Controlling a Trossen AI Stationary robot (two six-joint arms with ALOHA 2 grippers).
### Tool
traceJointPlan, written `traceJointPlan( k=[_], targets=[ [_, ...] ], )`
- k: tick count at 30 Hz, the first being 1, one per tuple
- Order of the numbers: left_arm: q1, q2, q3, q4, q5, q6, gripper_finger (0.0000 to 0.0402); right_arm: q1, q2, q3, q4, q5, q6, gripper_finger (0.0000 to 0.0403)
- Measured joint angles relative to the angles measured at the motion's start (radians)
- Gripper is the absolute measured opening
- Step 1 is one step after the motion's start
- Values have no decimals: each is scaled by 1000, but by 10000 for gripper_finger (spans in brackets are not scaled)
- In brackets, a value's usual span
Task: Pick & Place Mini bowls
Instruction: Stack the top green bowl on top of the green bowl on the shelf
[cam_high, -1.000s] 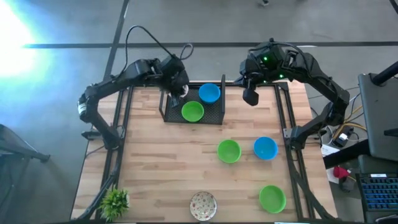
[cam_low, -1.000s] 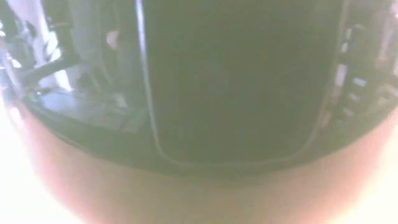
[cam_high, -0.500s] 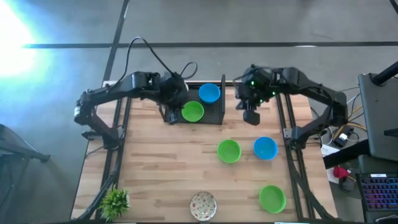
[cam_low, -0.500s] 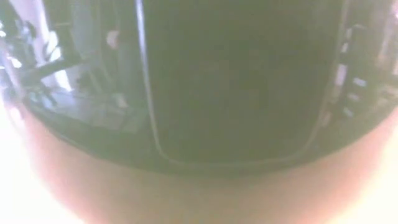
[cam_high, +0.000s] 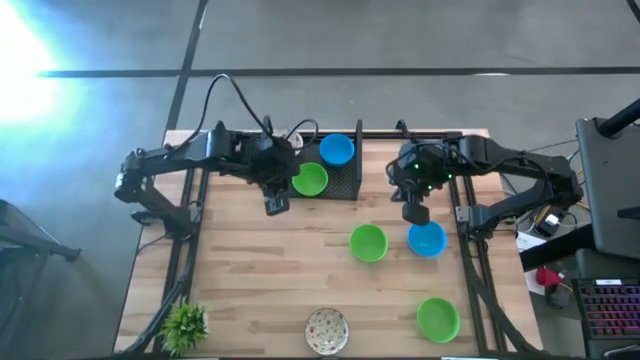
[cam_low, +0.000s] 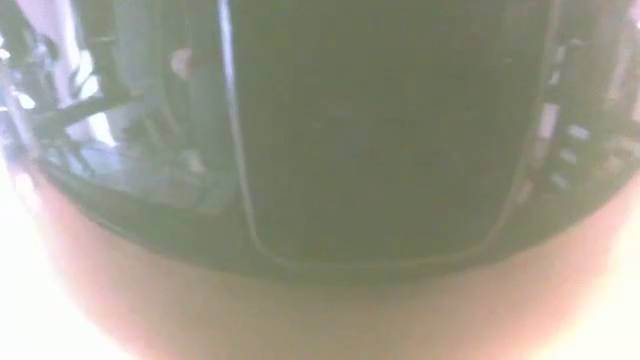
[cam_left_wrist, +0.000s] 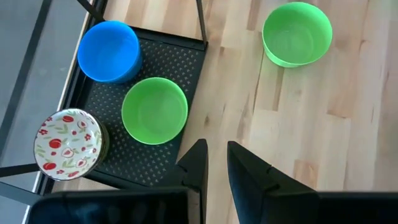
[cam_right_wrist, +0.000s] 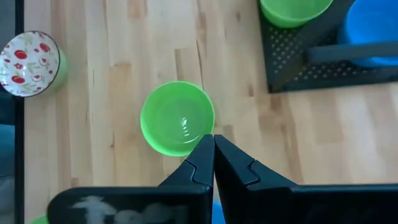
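In the high view a black mesh tray (cam_high: 345, 188) at the far edge holds a blue bowl (cam_high: 337, 150) and a green bowl (cam_high: 310, 180). The left wrist view adds a white red-patterned bowl (cam_left_wrist: 67, 144) in the tray's corner. On the bare wood sit a green bowl (cam_high: 368, 243), a blue bowl (cam_high: 427, 240), another green bowl (cam_high: 437, 318) and a patterned bowl (cam_high: 327, 330). My left gripper (cam_high: 275, 205) (cam_left_wrist: 215, 163) hovers narrowly open just near the tray's left corner. My right gripper (cam_high: 415, 212) (cam_right_wrist: 213, 149) is shut, just far of the blue bowl on the wood, holding nothing.
A small spiky green plant (cam_high: 183, 325) stands at the table's near left corner. Open wood lies between the tray and the near edge on the left half. The low view is filled by a dark blurred shape and shows none of the bowls.
Both grippers moved toward the near edge. The left one drew back from the tray's far left corner to the wood just near the tray. The right one came from beside the tray's right side down toward the blue bowl on the wood.
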Motion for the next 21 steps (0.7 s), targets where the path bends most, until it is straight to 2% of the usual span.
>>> traceJointPlan(
  k=[10, 16, 21],
  targets=[
    [-24, 0, 0, -10, 0, -6, 53, 76, -6, -122, 15, -6, 44, 8],
    [-25, 0, 0, -8, 0, -6, 53, 82, -1, -168, 16, -14, 167, 8],
    [-28, 0, 0, -14, 0, 2, 53, 82, 0, -178, 18, -19, 168, 9]
  ],
)
